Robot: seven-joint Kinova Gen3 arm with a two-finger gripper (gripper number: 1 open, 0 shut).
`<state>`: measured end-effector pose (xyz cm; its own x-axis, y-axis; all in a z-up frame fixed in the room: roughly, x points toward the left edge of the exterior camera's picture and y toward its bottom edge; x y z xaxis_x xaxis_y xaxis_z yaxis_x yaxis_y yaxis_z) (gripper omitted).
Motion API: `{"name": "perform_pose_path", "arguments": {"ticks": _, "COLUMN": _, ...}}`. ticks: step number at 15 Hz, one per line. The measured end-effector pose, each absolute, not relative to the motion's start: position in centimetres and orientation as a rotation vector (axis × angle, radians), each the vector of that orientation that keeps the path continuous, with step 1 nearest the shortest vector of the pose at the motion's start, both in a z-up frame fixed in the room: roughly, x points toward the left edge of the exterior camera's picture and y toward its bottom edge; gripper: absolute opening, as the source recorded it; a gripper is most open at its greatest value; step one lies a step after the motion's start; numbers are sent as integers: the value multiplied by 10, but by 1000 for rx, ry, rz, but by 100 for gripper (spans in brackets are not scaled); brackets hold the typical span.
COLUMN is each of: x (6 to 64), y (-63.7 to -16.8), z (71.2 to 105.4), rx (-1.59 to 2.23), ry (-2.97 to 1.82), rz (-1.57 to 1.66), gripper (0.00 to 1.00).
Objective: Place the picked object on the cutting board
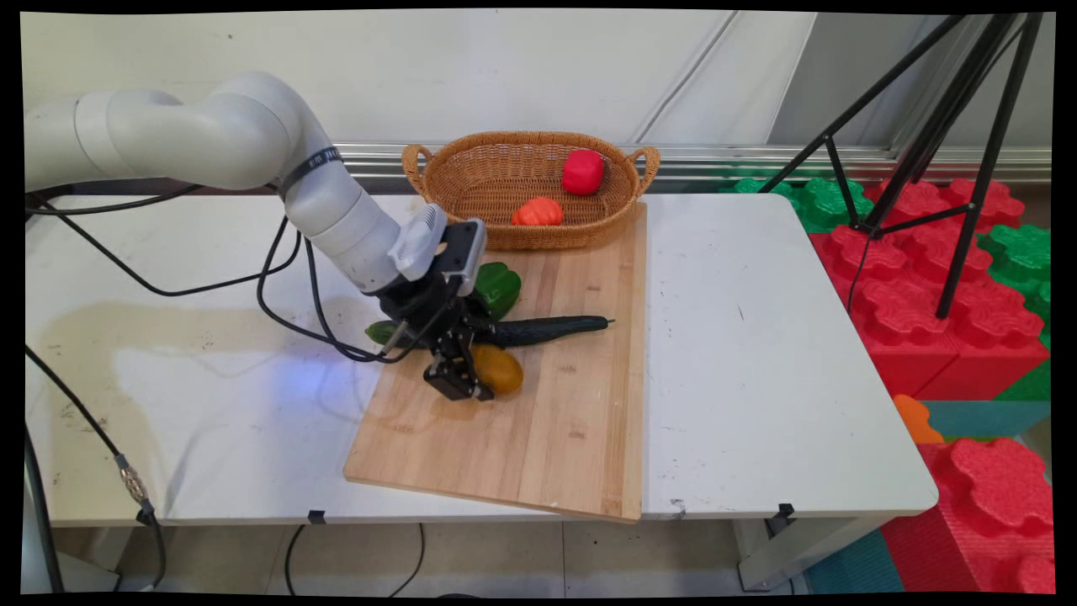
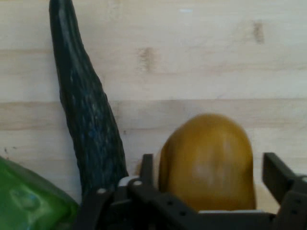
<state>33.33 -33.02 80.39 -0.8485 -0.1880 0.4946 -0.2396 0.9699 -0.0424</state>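
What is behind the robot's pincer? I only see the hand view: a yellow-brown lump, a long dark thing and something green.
Observer: A wicker basket stands at the far end of the wooden cutting board.
Operator: Is anything in it?
Observer: Yes, a red bell pepper and an orange vegetable.
Operator: How long is the dark thing?
Observer: The cucumber lies across the board, its tip reaching nearly to the board's right edge.
Operator: And the green thing?
Observer: A green bell pepper, lying between the cucumber and the basket.
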Motion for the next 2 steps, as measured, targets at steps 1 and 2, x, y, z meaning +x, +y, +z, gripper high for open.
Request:
{"name": "perform_pose_path", "arguments": {"ticks": 1, "x": 332, "y": -329, "z": 802, "rx": 303, "ry": -2614, "rz": 143, "gripper": 100}}
{"name": "perform_pose_path", "arguments": {"ticks": 2, "x": 330, "y": -329, "z": 801, "rx": 306, "ry": -2615, "rz": 146, "gripper": 100}}
